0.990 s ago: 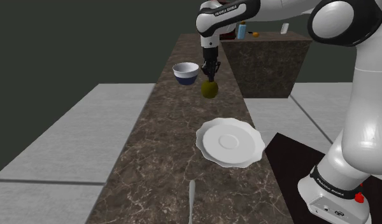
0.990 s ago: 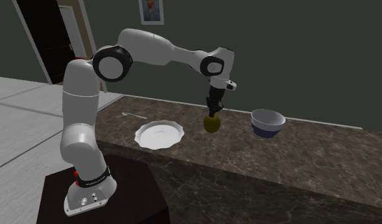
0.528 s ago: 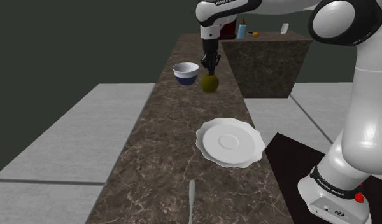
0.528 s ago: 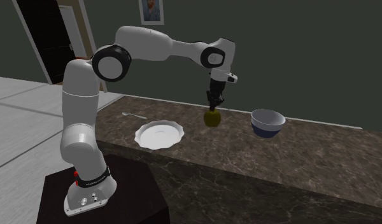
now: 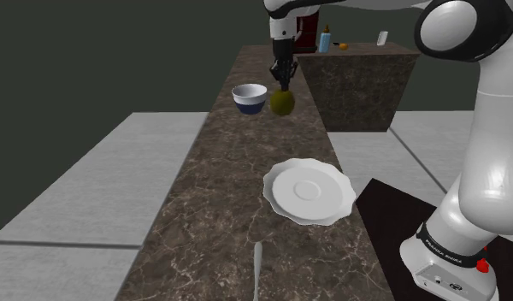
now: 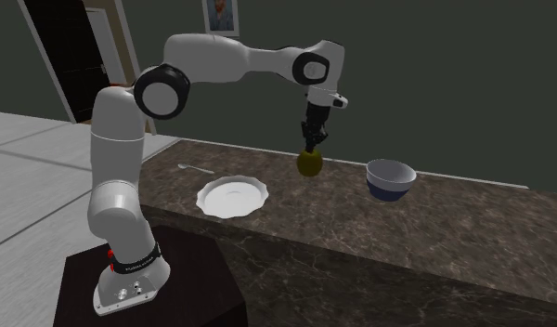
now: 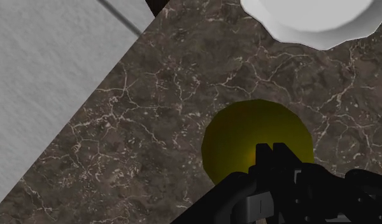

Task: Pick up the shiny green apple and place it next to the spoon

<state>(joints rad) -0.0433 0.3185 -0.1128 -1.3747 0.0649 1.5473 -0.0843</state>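
An olive-green apple (image 5: 282, 103) (image 6: 309, 163) hangs in the air above the dark marble counter (image 5: 221, 205), close to a white and blue bowl (image 5: 249, 97) (image 6: 390, 177). My black gripper (image 5: 283, 83) (image 6: 311, 144) points down and is shut on the top of the apple (image 7: 253, 137); in the wrist view the fingers of the gripper (image 7: 272, 153) meet over it. A pale spoon (image 5: 257, 269) (image 6: 195, 168) lies at the counter's near end in the shoulder view. Between apple and spoon sits a white scalloped plate (image 5: 309, 191) (image 6: 232, 197) (image 7: 311, 19).
A marble block (image 5: 357, 81) with a blue bottle (image 5: 324, 40) and small items stands beyond the counter. Grey floor (image 5: 84, 188) runs along the counter's left in the shoulder view. My stand (image 6: 147, 279) is by the spoon end.
The gripper has risen with the apple, lifting it off the counter and higher beside the bowl. Plate, bowl and spoon have stayed put.
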